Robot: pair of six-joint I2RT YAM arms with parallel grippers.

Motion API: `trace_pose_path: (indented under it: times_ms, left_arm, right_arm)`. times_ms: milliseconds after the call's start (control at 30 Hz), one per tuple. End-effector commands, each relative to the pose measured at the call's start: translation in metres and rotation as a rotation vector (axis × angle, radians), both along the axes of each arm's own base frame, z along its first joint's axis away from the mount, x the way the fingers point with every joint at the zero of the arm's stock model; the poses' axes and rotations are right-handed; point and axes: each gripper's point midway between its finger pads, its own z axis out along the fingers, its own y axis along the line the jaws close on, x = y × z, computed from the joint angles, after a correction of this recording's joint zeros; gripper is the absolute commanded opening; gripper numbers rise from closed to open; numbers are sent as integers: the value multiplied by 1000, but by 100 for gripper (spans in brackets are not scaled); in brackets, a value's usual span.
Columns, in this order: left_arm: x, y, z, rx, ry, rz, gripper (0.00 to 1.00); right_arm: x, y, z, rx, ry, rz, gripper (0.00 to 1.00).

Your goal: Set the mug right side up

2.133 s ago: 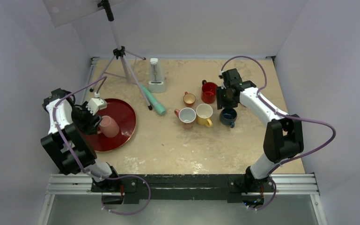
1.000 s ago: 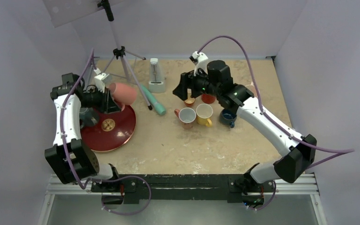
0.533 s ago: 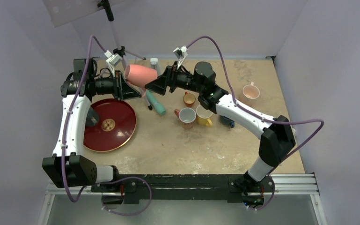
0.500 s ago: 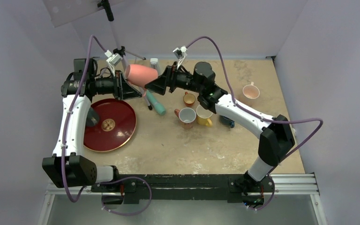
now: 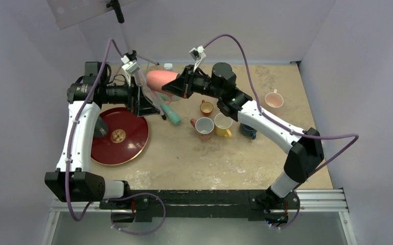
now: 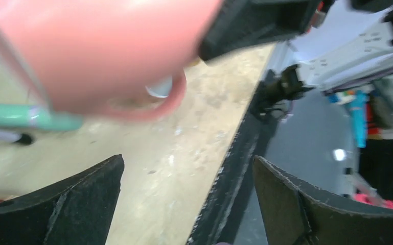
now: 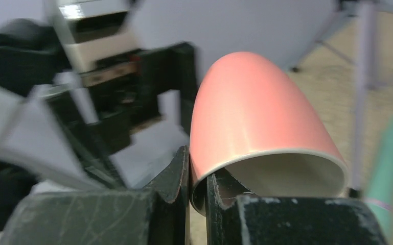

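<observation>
The pink mug (image 5: 159,79) hangs in the air on its side above the table's back left, its mouth toward my right gripper. My right gripper (image 5: 172,88) is shut on the mug's rim, one finger inside and one outside the wall, as the right wrist view shows (image 7: 198,163) on the mug (image 7: 255,112). My left gripper (image 5: 148,102) is open and empty, just below and left of the mug. In the left wrist view the mug (image 6: 97,51) and its handle fill the top, apart from my wide open gripper (image 6: 187,161).
A dark red plate (image 5: 133,140) lies at the left. A tripod (image 5: 133,60) and a teal stick (image 5: 170,116) are behind it. Upright mugs stand mid-table: orange (image 5: 206,107), white-lined (image 5: 204,126), yellow (image 5: 223,124), dark blue (image 5: 248,130). A pink cup (image 5: 273,99) stands at the right.
My left gripper lifted the mug off the plate and carried it up and right. My right gripper came over and shut on its rim. My left gripper has opened.
</observation>
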Motion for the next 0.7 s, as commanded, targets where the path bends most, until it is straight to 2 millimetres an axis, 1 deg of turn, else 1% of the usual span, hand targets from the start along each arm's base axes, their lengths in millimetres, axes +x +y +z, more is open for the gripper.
trace_pose_path:
  times_ms: [0,33,100,133,200,233,267,333,367,400,433,500,567,667]
  left_arm:
    - [-11,48,-14,306,-93,59,100]
    - [-10,62,-17,357,-111,86,100]
    - [-8,94,-20,450,-115,161,100]
    - [-6,117,-27,532,-102,217,100]
    - [-6,151,-41,662,-74,272,100]
    - [-5,168,-51,718,-53,294,100]
    - [-5,183,-59,762,-27,312,96]
    - [-5,212,-73,817,32,354,83]
    - [-4,228,-77,835,54,384,76]
    - [-2,243,-82,851,81,413,72]
    - [1,260,-88,875,105,436,69]
    - [2,286,-98,936,120,444,68]
    - [5,309,-109,1024,107,434,69]
    - [11,338,-127,1158,73,398,74]
  right_arm:
    - [45,-48,3,-292,-146,-377,0]
    - [45,-51,-7,-369,-158,-385,0]
    - [40,-54,-41,-540,-157,-369,0]
    - [36,-57,-61,-633,-146,-360,0]
    - [24,-62,-101,-810,-122,-333,0]
    - [13,-61,-121,-892,-103,-301,0]
    - [6,-61,-137,-963,-83,-284,0]
    - [-13,-59,-166,-1088,-49,-220,0]
    - [-23,-56,-176,-1133,-42,-195,0]
    - [-30,-54,-185,-1172,-36,-176,0]
    - [-37,-52,-193,-1203,-28,-157,0]
    - [-47,-48,-213,-1262,1,-108,0]
    - [-55,-45,-231,-1308,18,-65,0]
    - [-59,-47,-260,-1406,50,-43,0]
